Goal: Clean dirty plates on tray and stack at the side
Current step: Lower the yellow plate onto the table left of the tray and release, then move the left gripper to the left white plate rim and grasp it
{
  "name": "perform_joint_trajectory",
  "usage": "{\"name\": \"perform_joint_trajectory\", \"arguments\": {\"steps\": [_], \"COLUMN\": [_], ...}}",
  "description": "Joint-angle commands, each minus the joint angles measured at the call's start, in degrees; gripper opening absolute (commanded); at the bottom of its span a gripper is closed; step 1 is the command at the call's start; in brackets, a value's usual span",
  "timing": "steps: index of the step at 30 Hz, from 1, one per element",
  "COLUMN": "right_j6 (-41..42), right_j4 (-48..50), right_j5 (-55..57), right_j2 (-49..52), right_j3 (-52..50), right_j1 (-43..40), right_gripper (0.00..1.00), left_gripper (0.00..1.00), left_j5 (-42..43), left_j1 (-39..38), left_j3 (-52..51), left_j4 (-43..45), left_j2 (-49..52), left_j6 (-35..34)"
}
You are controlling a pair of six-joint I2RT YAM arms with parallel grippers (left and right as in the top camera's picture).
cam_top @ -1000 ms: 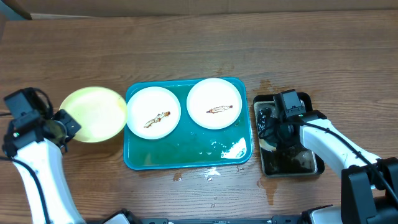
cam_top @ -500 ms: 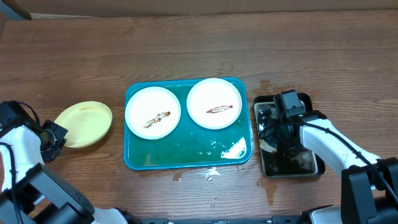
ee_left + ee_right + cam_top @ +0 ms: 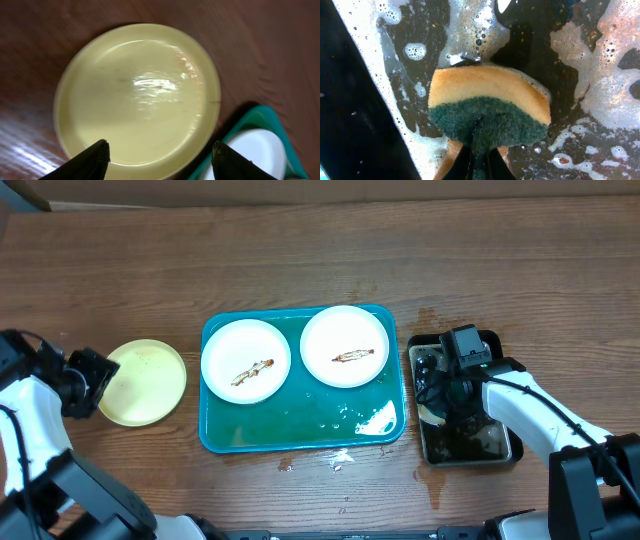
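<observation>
1. A teal tray (image 3: 300,430) lies mid-desk (image 3: 300,260), wet, with foam (image 3: 378,420) in its front right corner.
2. Two white plates sit side by side in the tray's far half, left (image 3: 246,345) and right (image 3: 345,330), each with a brown smear at centre.
3. A yellow plate (image 3: 146,382) lies flat on the desk just left of the tray.
4. The left pincer (image 3: 103,380) is at the yellow plate's left edge.
5. A black tray (image 3: 495,445) of dark water sits right of the teal one, with the right pincer (image 3: 443,402) down in it.
</observation>
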Motion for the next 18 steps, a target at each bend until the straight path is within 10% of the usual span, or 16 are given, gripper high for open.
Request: {"name": "perform_joint_trajectory", "arguments": {"steps": [1, 18], "right_j6": [-0.35, -0.35], "right_j4": [-0.52, -1.25], "right_j5": [0.50, 0.48], "right_j2": [-0.42, -0.42], "right_j3": [-1.40, -1.40], "right_j1": [-0.07, -0.07], "right_gripper": [0.04, 0.04], "left_gripper": [0.67, 0.63], "left_j5": [5.46, -9.31], "left_j1": [-5.01, -36.00], "left_j3": [1.84, 0.74], "left_j4": [-0.37, -14.56], "left_j2": [-4.83, -3.54], "left_j6": [5.99, 10.67]}}
